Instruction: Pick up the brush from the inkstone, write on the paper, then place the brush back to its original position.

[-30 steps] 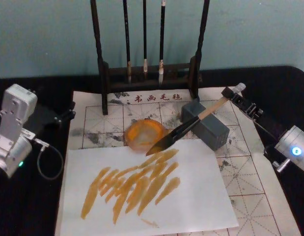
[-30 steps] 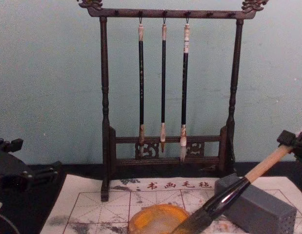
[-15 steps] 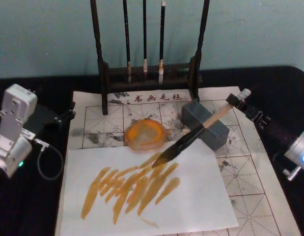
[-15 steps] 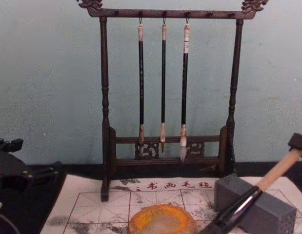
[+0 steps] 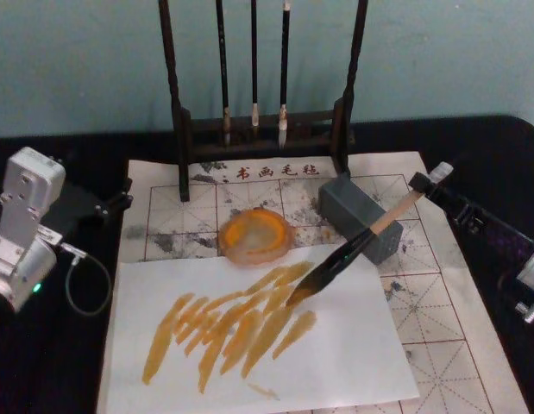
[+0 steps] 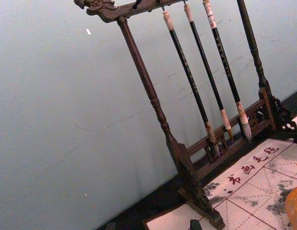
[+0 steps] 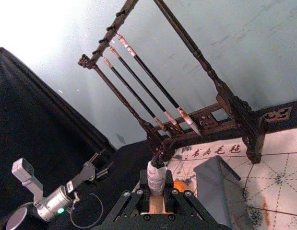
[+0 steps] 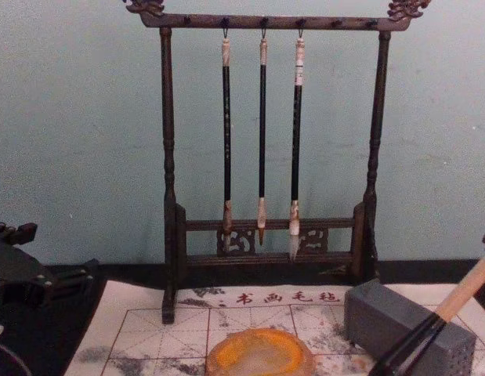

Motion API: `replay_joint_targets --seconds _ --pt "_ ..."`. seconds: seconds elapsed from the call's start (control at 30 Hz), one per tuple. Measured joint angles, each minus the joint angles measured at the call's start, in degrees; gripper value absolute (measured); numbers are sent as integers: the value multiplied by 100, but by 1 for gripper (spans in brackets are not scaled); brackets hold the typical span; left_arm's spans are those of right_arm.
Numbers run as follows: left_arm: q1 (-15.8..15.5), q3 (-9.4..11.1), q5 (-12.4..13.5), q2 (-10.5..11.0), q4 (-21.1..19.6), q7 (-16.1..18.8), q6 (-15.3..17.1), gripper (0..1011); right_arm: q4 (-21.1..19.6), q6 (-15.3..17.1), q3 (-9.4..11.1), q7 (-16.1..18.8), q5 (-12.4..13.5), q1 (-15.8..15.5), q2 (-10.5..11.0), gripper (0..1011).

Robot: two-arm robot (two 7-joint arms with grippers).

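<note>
Brush [image 5: 363,240] is in my right gripper [image 5: 421,185], whose fingers are clamped on the pale handle just below the whitish end cap, out over the right side of the paper [image 5: 439,297]. From there it slants down and to the left. Its black lower part crosses the near corner of the grey block [image 5: 344,203], and its dark tip sits over the white sheet [image 5: 353,354] that lies on the paper, right at the upper end of the orange strokes [image 5: 236,328]. The orange dish [image 5: 255,235] is just beyond the tip, left of the block and apart from the brush. Behind them the rack [image 5: 305,129] stands at the far edge of the paper by the red characters, with three thin brushes [image 5: 254,60] hanging from it. My left gripper [image 5: 118,201] is parked off the paper's left edge over the black cloth [image 5: 51,371]. Its fingers look spread apart, though they are dark against that cloth and I am not certain.
</note>
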Motion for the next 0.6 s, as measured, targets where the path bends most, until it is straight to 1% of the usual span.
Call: replay_joint_targets --seconds 0.07,0.27,0.3,0.4,0.6 --pt "0 0 0 0 0 0 0 1001 -24 -11 12 -5 -24 -16 26 176" --pt "0 0 0 0 0 0 0 1001 -132 -111 39 -27 -258 -55 143 177" --pt "0 0 0 0 0 0 0 1001 -132 -111 39 -27 -258 -55 143 177" --pt "0 0 0 0 0 0 0 1001 -173 -159 59 -30 -401 -60 181 177" --pt "0 0 0 0 0 0 0 1001 -199 -185 87 -22 -555 -62 196 177"
